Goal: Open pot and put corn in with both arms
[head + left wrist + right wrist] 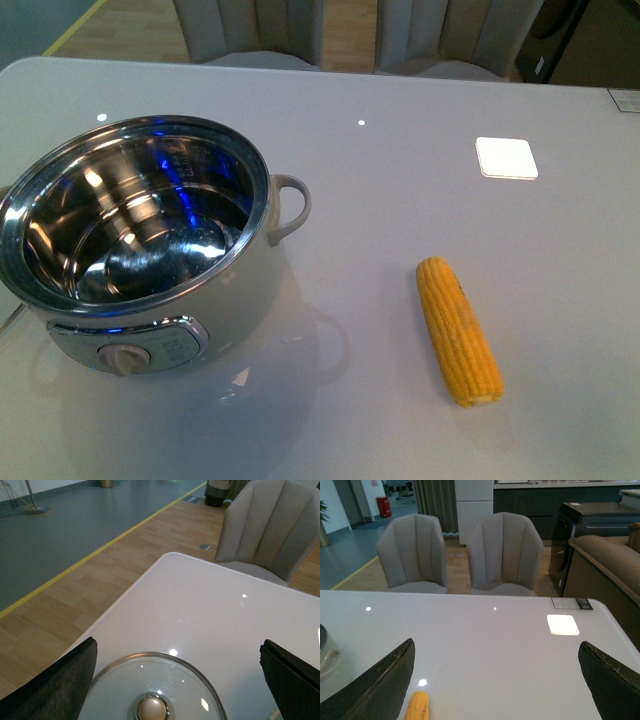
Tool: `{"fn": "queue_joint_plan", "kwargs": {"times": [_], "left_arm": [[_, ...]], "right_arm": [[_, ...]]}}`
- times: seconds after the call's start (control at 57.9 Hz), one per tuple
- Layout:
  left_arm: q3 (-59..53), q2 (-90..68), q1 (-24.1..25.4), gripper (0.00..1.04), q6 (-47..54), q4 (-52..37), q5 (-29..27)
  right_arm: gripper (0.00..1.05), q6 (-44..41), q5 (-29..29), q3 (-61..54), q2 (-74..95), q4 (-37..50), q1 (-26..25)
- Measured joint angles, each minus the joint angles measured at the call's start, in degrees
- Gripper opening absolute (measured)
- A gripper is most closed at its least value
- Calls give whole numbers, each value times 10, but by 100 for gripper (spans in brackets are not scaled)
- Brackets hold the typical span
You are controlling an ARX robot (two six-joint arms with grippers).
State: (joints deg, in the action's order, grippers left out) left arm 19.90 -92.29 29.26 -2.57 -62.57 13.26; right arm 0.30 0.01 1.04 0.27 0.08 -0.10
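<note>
One yellow-orange husked corn cob (458,330) lies flat on the pale grey table (400,150), below the right gripper (495,642) and between its wide-spread jaws, nearer one finger. Its long axis runs forward from that gripper, tapered tip ahead, kernel rows straight. The left gripper (177,642), jaws also apart, hangs above a steel-rimmed glass lid (150,680). The round white electric pot (240,290) stands uncovered.

No readable text anywhere, sticker (626,100) at upper right of the front view too blurred, panel markings on the pot (140,230) too small
</note>
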Motion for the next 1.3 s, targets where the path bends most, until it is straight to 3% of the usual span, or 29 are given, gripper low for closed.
{"fn": "queue_joint_plan", "kwargs": {"times": [0.449,0.553,0.743,0.968,1.02,1.072,1.296], "left_arm": [[-118,324,-64,98,-21,162,-16],[-129,404,-72,98,-30,239,-21],[-136,592,-85,98,-48,474,-23],[-138,607,-85,98,-51,487,-19],[-169,595,-81,88,-25,391,38],[-191,601,-92,79,-8,340,52],[-192,692,-160,40,16,397,-6]], "right_arm": [[96,0,0,0,0,0,0],[96,0,0,0,0,0,0],[96,0,0,0,0,0,0],[96,0,0,0,0,0,0],[96,0,0,0,0,0,0],[96,0,0,0,0,0,0],[96,0,0,0,0,0,0]]}}
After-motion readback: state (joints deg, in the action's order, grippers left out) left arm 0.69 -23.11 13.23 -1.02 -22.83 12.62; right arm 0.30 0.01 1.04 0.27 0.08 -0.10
